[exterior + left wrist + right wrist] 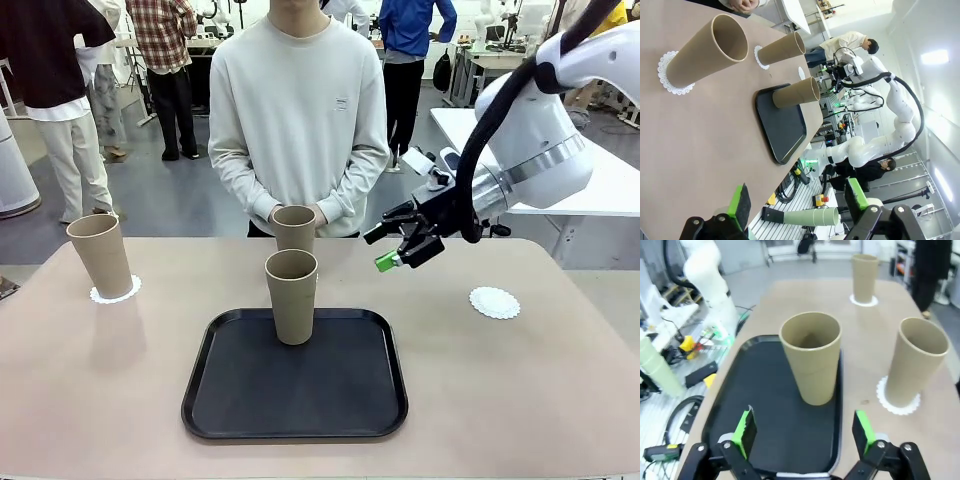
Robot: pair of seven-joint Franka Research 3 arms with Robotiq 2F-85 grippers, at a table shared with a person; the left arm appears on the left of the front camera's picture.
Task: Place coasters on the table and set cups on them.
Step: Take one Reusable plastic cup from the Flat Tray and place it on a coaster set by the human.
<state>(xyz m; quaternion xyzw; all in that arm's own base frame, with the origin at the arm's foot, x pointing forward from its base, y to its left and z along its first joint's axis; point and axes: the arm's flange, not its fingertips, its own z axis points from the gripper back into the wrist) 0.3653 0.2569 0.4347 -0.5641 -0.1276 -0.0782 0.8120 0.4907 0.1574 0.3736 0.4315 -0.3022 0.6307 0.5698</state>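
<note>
My right gripper (386, 249) wide open, empty — tall tan tapered cup (291, 300) at twelve o'clock on black rounded tray (300, 395). I'd grip mid-wall, lift straight, centre on lacy white paper doily (495, 302) at three.

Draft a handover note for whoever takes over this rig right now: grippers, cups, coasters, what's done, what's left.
Left gripper: open, empty, off the table's edge.
Right gripper: open, empty, in the air above the table, facing the tray cup.
Done: all three coasters are laid. The left cup stands on the left coaster, the far cup on the far coaster by the person's hands.
Left: the tray cup stands upright on the black tray; the right coaster is bare. Move that cup onto it.
</note>
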